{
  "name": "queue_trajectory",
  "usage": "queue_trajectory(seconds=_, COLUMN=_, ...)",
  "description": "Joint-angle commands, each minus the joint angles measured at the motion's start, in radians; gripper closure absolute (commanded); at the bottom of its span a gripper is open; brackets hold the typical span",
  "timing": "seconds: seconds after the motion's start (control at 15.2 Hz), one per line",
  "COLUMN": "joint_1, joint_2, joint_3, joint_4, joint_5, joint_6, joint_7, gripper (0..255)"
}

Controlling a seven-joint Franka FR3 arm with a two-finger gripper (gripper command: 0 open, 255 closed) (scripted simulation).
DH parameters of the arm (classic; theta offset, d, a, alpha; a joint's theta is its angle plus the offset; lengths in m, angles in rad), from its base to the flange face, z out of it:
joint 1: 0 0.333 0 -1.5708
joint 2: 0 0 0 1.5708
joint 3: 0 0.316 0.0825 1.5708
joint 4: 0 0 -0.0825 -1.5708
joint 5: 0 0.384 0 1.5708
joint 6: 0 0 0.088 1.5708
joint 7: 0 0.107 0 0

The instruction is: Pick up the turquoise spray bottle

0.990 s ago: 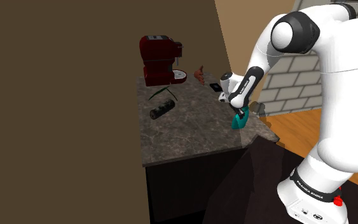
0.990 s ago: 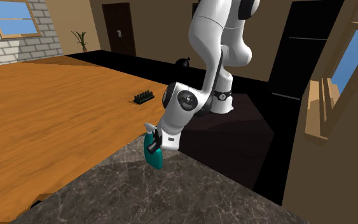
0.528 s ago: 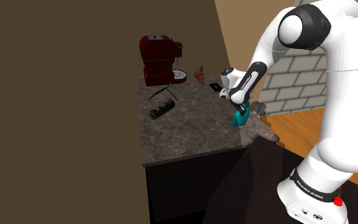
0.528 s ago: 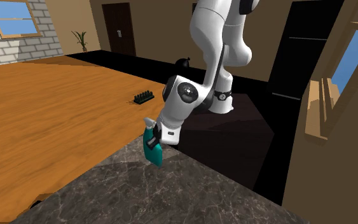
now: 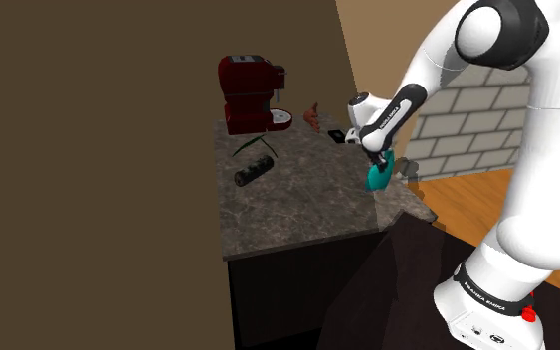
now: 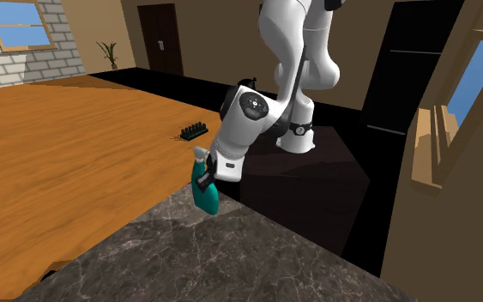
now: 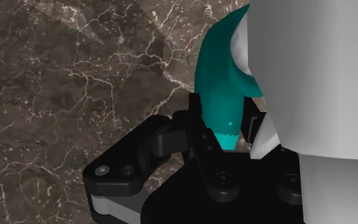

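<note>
**Hand (image 6: 208, 174) clamped on the turquoise spray bottle (image 6: 205, 194) at the bench (image 5: 297, 204) corner**

In the shoulder view, far to the hand's left, a glossy red coffee machine (image 5: 251, 94) stands at the back of the bench. A small black block (image 5: 253, 171) lies nearer, on the dark brown marble with its pale veins. The white arm (image 5: 526, 149) rises from the stand (image 5: 486, 303), arches high and bends down at the elbow. Its forearm slants toward the bench corner, and the wrist tips the hand downward. The hand's 2 black fingers (image 7: 196, 137) are closed on the bottle's neck, and the tapered, smooth turquoise body hangs below them. The bottle sits low over the marble at the corner, and I cannot tell whether its base touches. In the second exterior view, a wooden floor (image 6: 59, 154) lies beyond the hand.
</note>
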Motion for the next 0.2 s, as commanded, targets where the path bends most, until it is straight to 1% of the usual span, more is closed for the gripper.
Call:
queue_trajectory(seconds=0.0, joint_1=0.002, joint_2=-0.023, joint_3=0.001, joint_4=-0.001, joint_5=0.004, joint_6=-0.021, joint_7=-0.011, gripper=255)
queue_trajectory(seconds=0.13, joint_1=0.002, joint_2=-0.025, joint_3=0.001, joint_4=-0.002, joint_5=0.004, joint_6=-0.023, joint_7=-0.012, gripper=255)
